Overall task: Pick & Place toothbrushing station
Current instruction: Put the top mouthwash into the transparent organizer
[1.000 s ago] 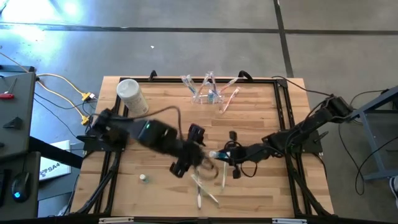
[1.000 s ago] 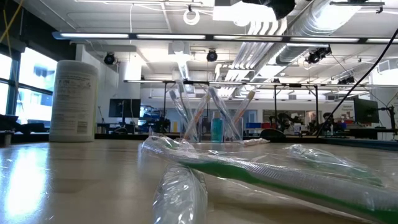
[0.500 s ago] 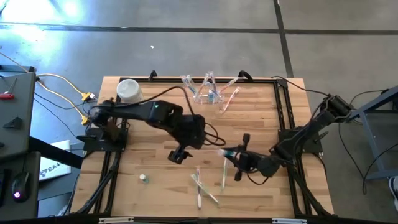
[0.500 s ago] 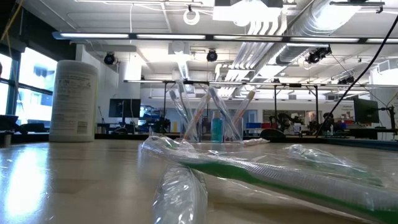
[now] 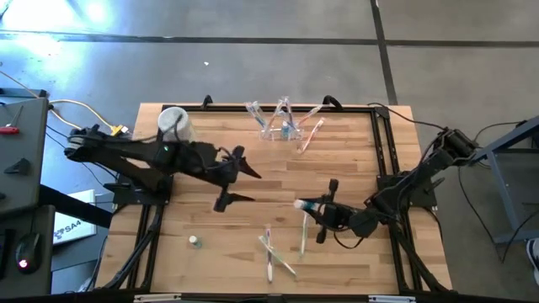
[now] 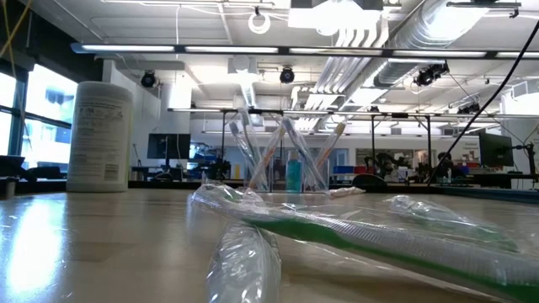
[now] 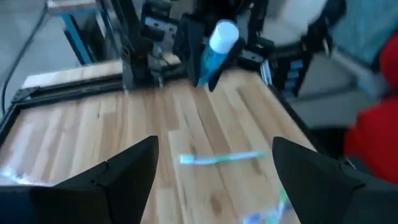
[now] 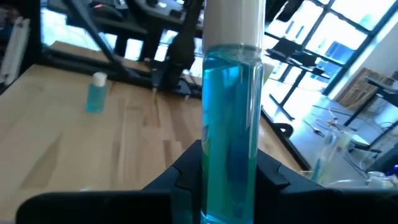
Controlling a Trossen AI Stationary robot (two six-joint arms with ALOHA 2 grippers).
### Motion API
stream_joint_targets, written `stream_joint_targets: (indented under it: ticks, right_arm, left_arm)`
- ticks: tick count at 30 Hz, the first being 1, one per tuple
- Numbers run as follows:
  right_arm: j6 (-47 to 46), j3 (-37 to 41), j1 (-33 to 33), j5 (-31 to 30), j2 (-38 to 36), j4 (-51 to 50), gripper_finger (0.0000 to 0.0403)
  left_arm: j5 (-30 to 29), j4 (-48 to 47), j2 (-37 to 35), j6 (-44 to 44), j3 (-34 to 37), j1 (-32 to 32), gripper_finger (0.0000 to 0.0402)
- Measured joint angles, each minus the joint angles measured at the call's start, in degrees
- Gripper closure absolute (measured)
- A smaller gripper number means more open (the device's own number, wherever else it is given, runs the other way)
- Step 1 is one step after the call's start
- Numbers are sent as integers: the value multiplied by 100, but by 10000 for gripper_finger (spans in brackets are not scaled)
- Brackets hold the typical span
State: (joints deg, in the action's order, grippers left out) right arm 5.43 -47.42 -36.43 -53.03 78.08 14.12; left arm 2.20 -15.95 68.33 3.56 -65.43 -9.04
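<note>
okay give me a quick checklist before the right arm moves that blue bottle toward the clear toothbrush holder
1. Right gripper shut on the blue bottle: ok.
2. Left gripper open, empty, away from the right arm: ok.
3. Clear toothbrush holder upright at the table's far edge: ok.
4. Free slot in the holder for the bottle: cannot tell.
5. Loose toothbrushes lie near the front, off the path: ok.
6. White canister stands off at the far left: ok.

The toothbrushing station [image 5: 283,126] is being seen at the high view's upper centre, the canister [image 5: 174,124] to its left, loose toothbrushes [image 5: 271,250] lying lower centre, a small bottle [image 5: 194,241] lower left.
</note>
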Motion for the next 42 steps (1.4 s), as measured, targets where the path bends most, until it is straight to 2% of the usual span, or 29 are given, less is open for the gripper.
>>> stream_joint_targets:
  ticks: [3, 5, 8, 11, 16, 19, 29, 37, 42]
  right_arm:
    - [86, 0, 205, 183, 0, 215, 335]
    - [88, 0, 355, 414, 0, 258, 335]
    - [37, 0, 548, 727, 1, 271, 335]
    - [-4, 0, 697, 932, 55, 356, 335]
    - [87, 0, 887, 1732, 119, 764, 335]
    - [88, 0, 992, 2046, 216, 890, 335]
    - [30, 1, 1148, 2156, 299, 1005, 335]
    - [25, 2, 1172, 2169, 302, 953, 335]
    - [43, 2, 1170, 2173, 302, 930, 335]
  left_arm:
    - [1, 1856, -82, -325, 1193, 4, 91]
    - [370, 3029, -49, -324, 1858, 8, 91]
    - [1144, 4819, 256, 23, 2549, 3, 91]
    - [1235, 5899, 536, 392, 2796, -1, 91]
    - [564, 6106, 994, 993, 2724, 4, 91]
    - [503, 6526, 1341, 1025, 2553, 4, 91]
    - [627, 6700, 2110, 1232, 1764, 4, 91]
    - [652, 6667, 2276, 1258, 1476, 4, 92]
    - [915, 6683, 2276, 1250, 1464, 2, 118]
